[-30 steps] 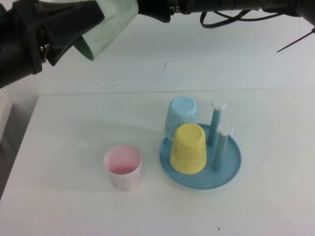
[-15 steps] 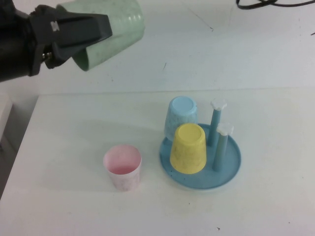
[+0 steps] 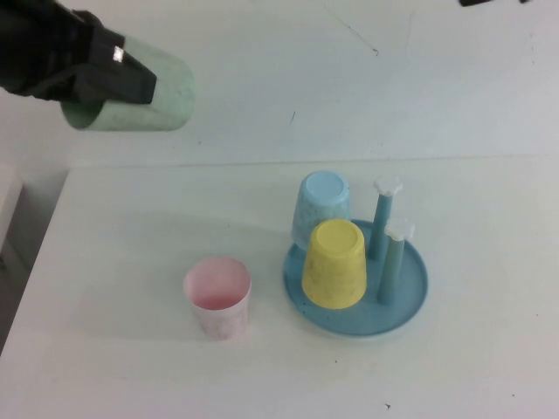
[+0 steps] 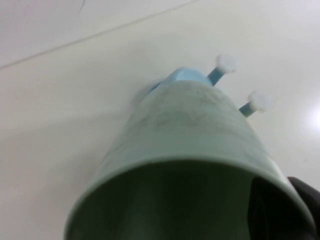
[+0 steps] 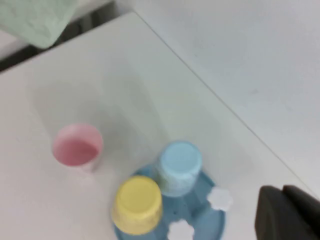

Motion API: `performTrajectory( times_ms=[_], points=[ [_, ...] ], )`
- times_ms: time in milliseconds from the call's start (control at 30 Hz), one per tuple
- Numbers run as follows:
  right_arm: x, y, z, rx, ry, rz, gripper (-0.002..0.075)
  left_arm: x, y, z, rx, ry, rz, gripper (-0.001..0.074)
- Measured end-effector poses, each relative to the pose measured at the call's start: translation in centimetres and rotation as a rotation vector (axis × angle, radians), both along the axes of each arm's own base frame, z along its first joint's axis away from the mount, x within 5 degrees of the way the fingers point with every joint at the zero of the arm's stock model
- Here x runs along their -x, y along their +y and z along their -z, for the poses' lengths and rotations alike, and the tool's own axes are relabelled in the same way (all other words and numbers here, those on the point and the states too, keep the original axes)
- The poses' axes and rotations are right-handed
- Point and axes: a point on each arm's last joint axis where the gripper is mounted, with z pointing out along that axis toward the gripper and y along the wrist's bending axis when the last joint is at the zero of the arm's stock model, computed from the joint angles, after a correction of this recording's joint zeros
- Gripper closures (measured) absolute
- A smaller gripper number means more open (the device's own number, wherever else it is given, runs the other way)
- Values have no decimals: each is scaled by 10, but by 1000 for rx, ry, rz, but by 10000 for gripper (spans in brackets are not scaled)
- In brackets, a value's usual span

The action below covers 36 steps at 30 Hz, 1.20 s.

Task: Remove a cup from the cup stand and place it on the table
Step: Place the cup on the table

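My left gripper (image 3: 100, 72) is shut on the mint-green cup (image 3: 140, 94) and holds it tilted on its side, high above the table's (image 3: 131, 227) far left. In the left wrist view the cup (image 4: 190, 145) fills the frame, with one dark finger (image 4: 306, 196) outside its rim. The cup also shows in the right wrist view (image 5: 37, 17). The blue cup stand (image 3: 412, 301) sits right of centre with two bare white-capped pegs (image 3: 387, 186). My right gripper (image 5: 287, 212) hangs high above the stand, its fingers together and empty.
A light-blue cup (image 3: 321, 205) and a yellow cup (image 3: 334, 262) sit upside down on the stand's pegs. A pink cup (image 3: 217, 297) stands upright on the table left of the stand. The table's left edge (image 3: 35, 262) lies under the held cup.
My left gripper has carried the mint-green cup to the left and a little lower. The right arm has drawn back out of the top of the high view.
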Motion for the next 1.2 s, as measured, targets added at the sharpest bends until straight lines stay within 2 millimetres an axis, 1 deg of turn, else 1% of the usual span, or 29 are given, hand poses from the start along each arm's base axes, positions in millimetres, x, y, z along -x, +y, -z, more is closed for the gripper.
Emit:
performTrajectory(
  times_ms=[100, 167, 233, 400, 467, 567, 700, 833, 933, 1100, 1167, 1200],
  points=[
    [23, -14, -2, 94, -29, 66, 722, -28, -8, 18, -113, 76, -13, 729],
    [38, -22, 1, 138, -28, 98, 722, -43, -17, 28, -181, 105, -14, 729],
    [52, -31, 5, 175, -26, 126, 722, -57, -30, 41, -248, 125, -4, 729],
    [80, -51, 33, 283, 30, 187, 722, -86, -64, 74, -379, 161, 50, 729],
    [97, -59, 45, 310, 49, 206, 722, -97, -74, 88, -428, 178, 53, 729],
    [126, -72, 56, 329, 51, 226, 722, -116, -86, 117, -481, 223, 72, 729],
    [163, -87, 74, 339, 45, 238, 722, -137, -90, 154, -540, 273, 70, 729],
    [196, -101, 90, 334, 4, 272, 722, -151, -94, 183, -568, 310, 71, 729],
    [211, -109, 102, 329, 0, 312, 722, -158, -97, 199, -576, 328, 73, 729],
    [222, -114, 123, 273, 69, 404, 722, -164, -99, 213, -578, 333, 72, 724],
    [223, -114, 128, 269, 84, 415, 722, -165, -99, 216, -582, 337, 78, 693],
    [224, -115, 129, 269, 85, 418, 722, -165, -99, 216, -584, 335, 82, 661]
  ],
)
